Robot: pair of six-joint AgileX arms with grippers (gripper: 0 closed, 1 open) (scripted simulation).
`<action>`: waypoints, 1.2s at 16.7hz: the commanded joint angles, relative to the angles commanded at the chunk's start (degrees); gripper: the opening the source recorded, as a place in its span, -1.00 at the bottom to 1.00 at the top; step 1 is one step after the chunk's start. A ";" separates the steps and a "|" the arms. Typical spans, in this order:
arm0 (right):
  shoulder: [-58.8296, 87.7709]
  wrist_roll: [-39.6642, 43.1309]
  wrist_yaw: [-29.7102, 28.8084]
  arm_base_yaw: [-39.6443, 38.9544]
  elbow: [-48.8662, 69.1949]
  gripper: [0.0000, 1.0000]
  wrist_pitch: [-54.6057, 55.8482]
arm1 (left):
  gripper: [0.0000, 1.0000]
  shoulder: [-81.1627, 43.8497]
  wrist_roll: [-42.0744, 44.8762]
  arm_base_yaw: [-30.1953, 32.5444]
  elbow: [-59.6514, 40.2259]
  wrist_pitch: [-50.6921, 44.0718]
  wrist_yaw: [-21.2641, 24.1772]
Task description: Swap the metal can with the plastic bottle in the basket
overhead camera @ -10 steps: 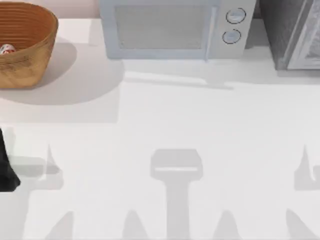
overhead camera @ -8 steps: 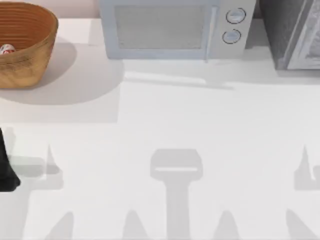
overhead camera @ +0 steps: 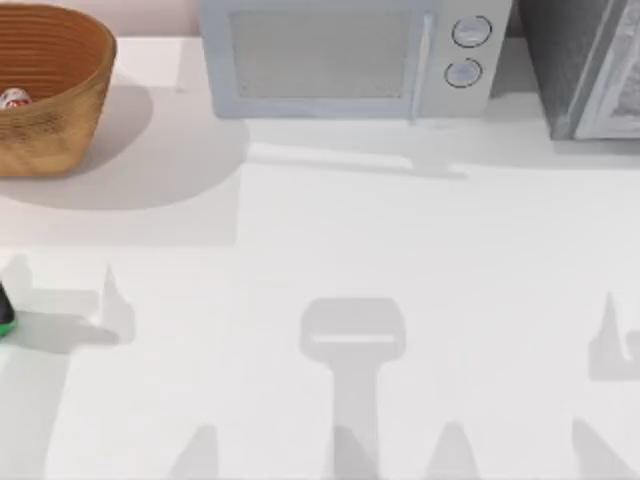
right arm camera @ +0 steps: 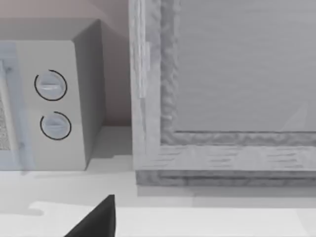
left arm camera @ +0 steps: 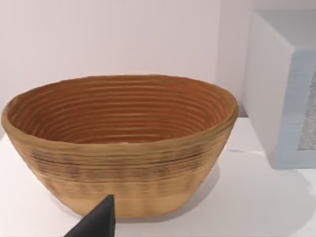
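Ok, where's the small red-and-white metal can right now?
In the top view the small red-and-white metal can sits inside the orange-brown woven wicker basket, at the table's far left corner, left of the pale microwave.

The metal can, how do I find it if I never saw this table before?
Look to the table's far left corner, where the big round orange-brown wicker basket stands beside the pale microwave. Peek inside by the basket's front wall: the metal can is the little white-and-red thing there, the only object in the basket.
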State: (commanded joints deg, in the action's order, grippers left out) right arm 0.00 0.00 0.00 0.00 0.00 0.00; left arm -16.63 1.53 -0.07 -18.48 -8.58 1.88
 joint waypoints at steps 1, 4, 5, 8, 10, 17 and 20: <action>0.00 0.00 0.00 0.00 0.00 1.00 0.00 | 1.00 -3.97 0.33 -0.04 -4.17 -2.07 0.52; 0.00 0.00 0.00 0.00 0.00 1.00 0.00 | 1.00 -17.82 1.42 -0.34 -18.25 -9.12 2.33; 0.00 0.00 0.00 0.00 0.00 1.00 0.00 | 1.00 -22.93 1.81 -0.53 -23.35 -11.66 2.99; 0.00 0.00 0.00 0.00 0.00 1.00 0.00 | 1.00 -39.54 3.07 -1.43 -39.58 -19.65 5.13; 0.00 0.00 0.00 0.00 0.00 1.00 0.00 | 1.00 -51.21 3.95 -2.32 -50.72 -25.11 6.60; 0.00 0.00 0.00 0.00 0.00 1.00 0.00 | 1.00 -92.00 6.67 -6.89 -87.49 -42.92 11.32; 0.00 0.00 0.00 0.00 0.00 1.00 0.00 | 1.00 -107.11 7.49 -9.00 -100.16 -49.44 12.98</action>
State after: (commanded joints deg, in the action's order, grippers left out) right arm 0.00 0.00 0.00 0.00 0.00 0.00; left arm -123.74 9.02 -9.07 -118.64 -58.01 14.85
